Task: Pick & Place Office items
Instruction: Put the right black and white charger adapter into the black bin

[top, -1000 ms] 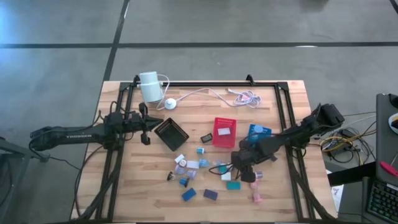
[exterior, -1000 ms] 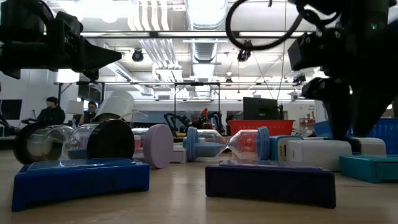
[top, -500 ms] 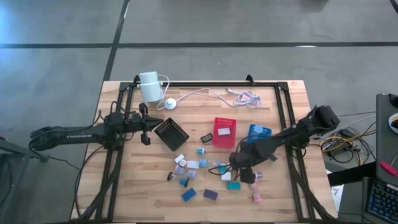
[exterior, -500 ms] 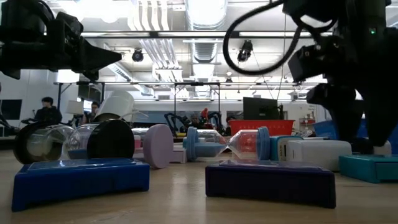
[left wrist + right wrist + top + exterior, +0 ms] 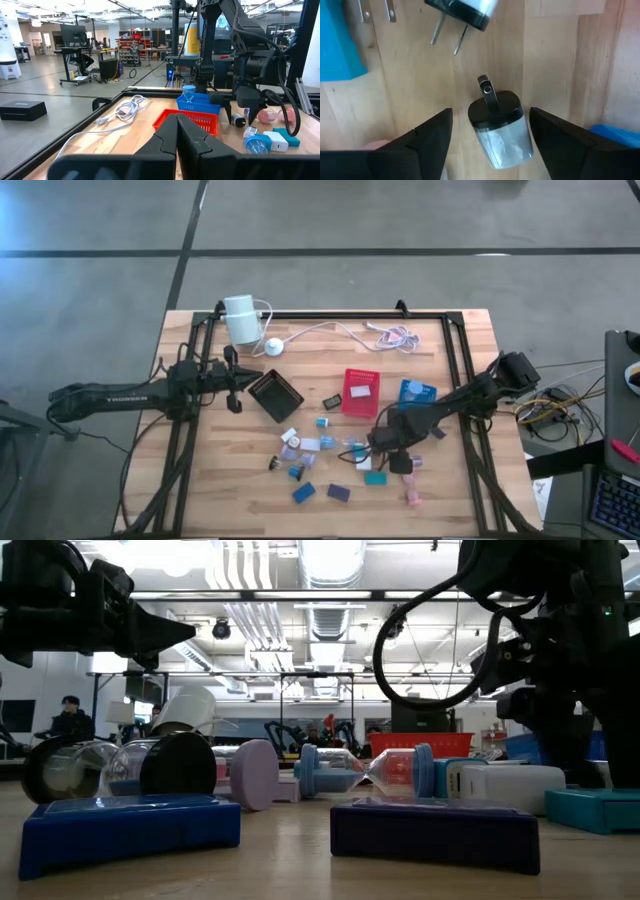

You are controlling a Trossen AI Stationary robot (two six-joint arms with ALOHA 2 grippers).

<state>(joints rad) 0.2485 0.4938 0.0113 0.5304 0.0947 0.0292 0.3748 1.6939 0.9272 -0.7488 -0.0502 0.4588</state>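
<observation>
High view: office items point(image 5: 318, 455) are seen scattered mid-desk point(image 5: 460, 490); right tool point(image 5: 380, 445) is lowered among them, left tool point(image 5: 240, 380) parked, fingers pressed together.
Right wrist view: fingers spread wide around a black-capped clear piece point(image 5: 499, 126) (not yet gripped), presumably lined up for pickup.

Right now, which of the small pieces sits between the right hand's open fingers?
The clear-bodied piece with a black cap, lying flat on the wood directly between the right hand's fingers. The white two-pronged plug and the teal block lie outside them.
</observation>
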